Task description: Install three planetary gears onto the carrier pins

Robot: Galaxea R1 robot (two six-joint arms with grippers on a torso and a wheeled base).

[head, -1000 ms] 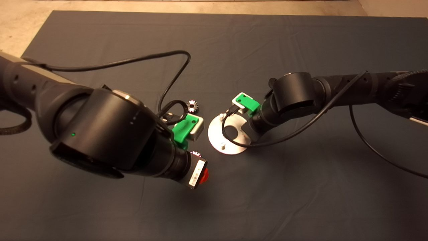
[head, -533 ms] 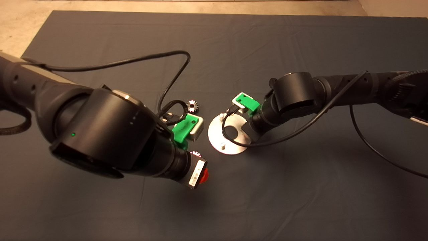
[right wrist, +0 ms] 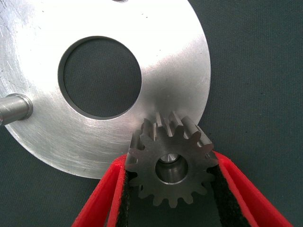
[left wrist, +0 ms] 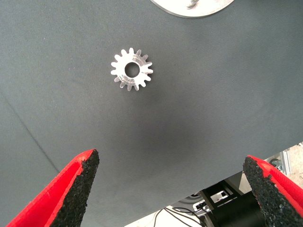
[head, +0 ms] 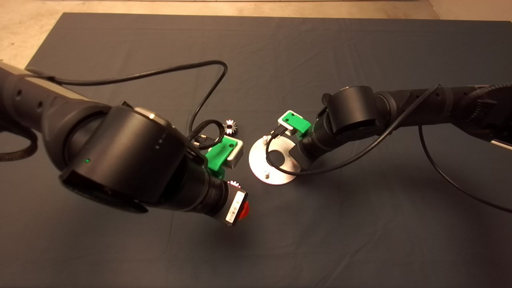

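While our right gripper point(right wrist: 171, 189) pinches one planetary gear point(right wrist: 171, 165) flat, bore vertical, a carrier pin's end shows inside that bore above the disc point(right wrist: 156, 66) rim. Our left gripper point(left wrist: 173, 189) hangs spread above a second gear point(left wrist: 132, 69) lying flat on the mat point(left wrist: 199, 118).

The right end effector point(head: 301, 157) has stayed still over the carrier disc point(head: 260, 166); nothing else has shifted either.

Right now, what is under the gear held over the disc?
Through the bore of the gear between the right gripper's fingers, a pin top shows, with the disc beneath. The pin's base is hidden by the gear.
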